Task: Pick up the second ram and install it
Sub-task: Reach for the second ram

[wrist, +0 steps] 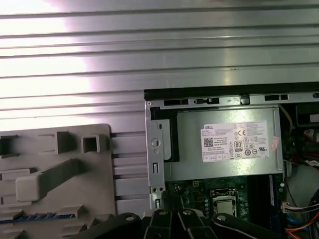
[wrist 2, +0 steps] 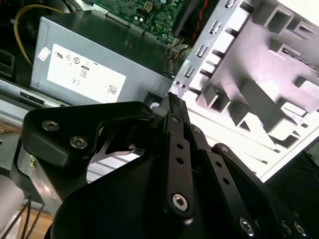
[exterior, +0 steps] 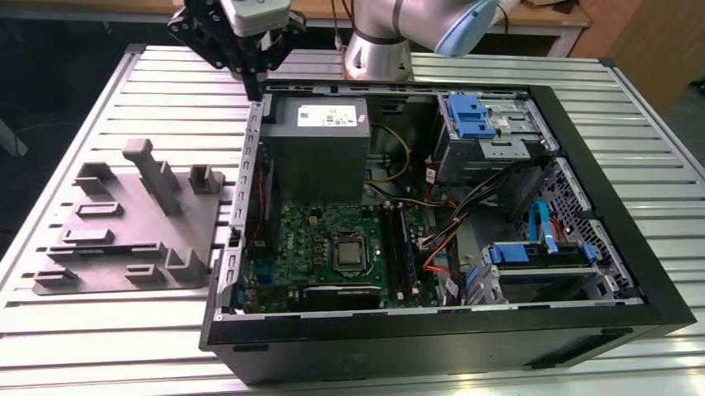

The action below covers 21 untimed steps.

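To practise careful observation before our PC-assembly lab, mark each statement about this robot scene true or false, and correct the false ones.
1. The computer case lies open on a slatted metal table. True.
2. The gripper is down at the motherboard's processor. False: it hangs over the case's edge, by the power supply.
3. A grey tray sits outside the case, at the exterior view's left. True.
4. The second ram is in the gripper. False: in the first wrist view a thin blue strip, apparently the second ram, lies in a slot of the grey tray.
5. The power supply has no label. False: it bears a white label.
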Motion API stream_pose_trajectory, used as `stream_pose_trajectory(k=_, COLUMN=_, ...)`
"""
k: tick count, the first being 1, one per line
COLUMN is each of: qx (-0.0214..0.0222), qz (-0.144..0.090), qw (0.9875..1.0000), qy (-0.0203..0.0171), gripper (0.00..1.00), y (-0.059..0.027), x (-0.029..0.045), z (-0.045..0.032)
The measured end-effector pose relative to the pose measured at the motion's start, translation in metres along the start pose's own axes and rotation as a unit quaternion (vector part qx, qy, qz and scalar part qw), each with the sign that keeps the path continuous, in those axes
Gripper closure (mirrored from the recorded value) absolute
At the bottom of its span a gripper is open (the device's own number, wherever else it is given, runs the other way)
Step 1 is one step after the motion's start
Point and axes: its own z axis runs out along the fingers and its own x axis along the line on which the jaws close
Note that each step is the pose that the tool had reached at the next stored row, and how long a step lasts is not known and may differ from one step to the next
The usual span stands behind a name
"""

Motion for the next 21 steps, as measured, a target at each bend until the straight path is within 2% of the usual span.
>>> stream_pose_trajectory(k=16, qx=-0.0001, qz=0.0, qw=1.0, qy=-0.0001, gripper=0.9, y=-0.0081, x=0.0466, z=0.0037)
stream_pose_trajectory(k=21, qx=0.0, qz=0.0, qw=1.0, qy=-0.0001, gripper=0.9, y=-0.0107, x=0.0578, z=0.0049)
